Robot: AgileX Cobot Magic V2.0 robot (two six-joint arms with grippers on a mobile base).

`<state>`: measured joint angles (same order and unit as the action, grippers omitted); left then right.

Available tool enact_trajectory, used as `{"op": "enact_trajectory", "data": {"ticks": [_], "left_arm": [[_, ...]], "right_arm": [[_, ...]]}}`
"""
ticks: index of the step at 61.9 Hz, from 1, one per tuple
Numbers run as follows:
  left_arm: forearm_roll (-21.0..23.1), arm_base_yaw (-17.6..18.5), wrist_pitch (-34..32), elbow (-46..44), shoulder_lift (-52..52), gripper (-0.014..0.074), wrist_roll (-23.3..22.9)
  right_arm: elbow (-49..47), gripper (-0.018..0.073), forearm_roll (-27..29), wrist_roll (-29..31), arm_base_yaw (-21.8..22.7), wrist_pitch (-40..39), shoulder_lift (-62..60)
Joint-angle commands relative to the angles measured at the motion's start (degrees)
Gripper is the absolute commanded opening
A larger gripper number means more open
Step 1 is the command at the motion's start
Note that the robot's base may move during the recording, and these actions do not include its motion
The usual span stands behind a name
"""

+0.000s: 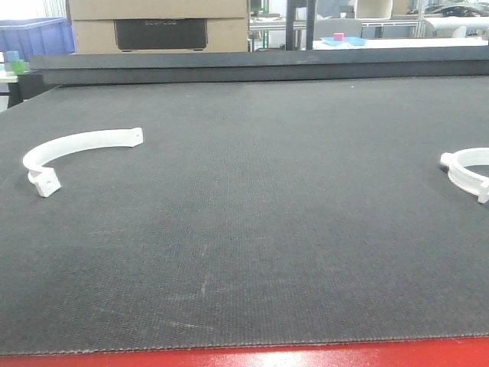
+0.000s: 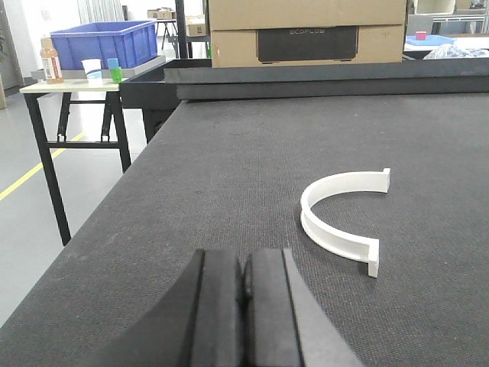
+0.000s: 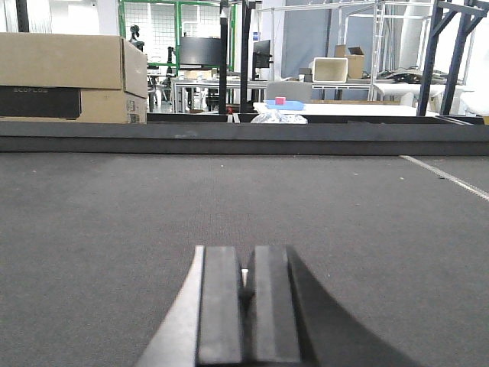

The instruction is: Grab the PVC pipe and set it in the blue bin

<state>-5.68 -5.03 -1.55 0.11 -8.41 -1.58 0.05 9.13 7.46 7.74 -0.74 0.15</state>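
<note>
On the left side of the dark counter point(image 1: 252, 229), the PVC pipe point(image 1: 84, 139) is lying flat, a white curved half-ring with a small tab at each end. Its thin wall is standing upright off the mat, which is probably giving the best place to pinch it. A second white ring piece point(image 1: 462, 176) is sitting well apart at the counter's right edge, partly cut off by the front view.

The left jaws are pressing together with nothing between them, hanging low over the near left part of the counter. In the left wrist view the pipe is lying ahead and to the right of them, not touching. The right jaws are likewise closing on nothing and are facing the mat, with a bit of something white showing through the gap between their tips.

The blue bin point(image 2: 103, 42) is standing on a side table point(image 2: 46, 88) off the counter's far left corner, with a bottle and cups beside it. Since pipe and bin are both sitting on the left, the left arm is looking like the natural one for the job. Judging from this, the task is not yet getting under way: the left jaws are needing to part, swing right and come down across the pipe's wall.
</note>
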Motion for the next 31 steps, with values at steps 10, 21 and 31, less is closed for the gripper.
{"op": "enact_trajectory", "data": {"ticks": [10,21,31], "left_arm": [[-0.16,0.12,-1.00,-0.11,0.23,-0.0111,-0.13],[-0.16,0.12,-1.00,-0.11,0.23,-0.0111,-0.13],[-0.16,0.12,-1.00,-0.11,0.23,-0.0111,-0.13]], "right_arm": [[-0.05,-0.0169,-0.31,0.24,0.20,-1.39,-0.15],[-0.05,-0.0169,-0.31,0.24,0.20,-3.04,-0.15],[-0.05,-0.0169,-0.31,0.24,0.20,-4.60,-0.15]]}}
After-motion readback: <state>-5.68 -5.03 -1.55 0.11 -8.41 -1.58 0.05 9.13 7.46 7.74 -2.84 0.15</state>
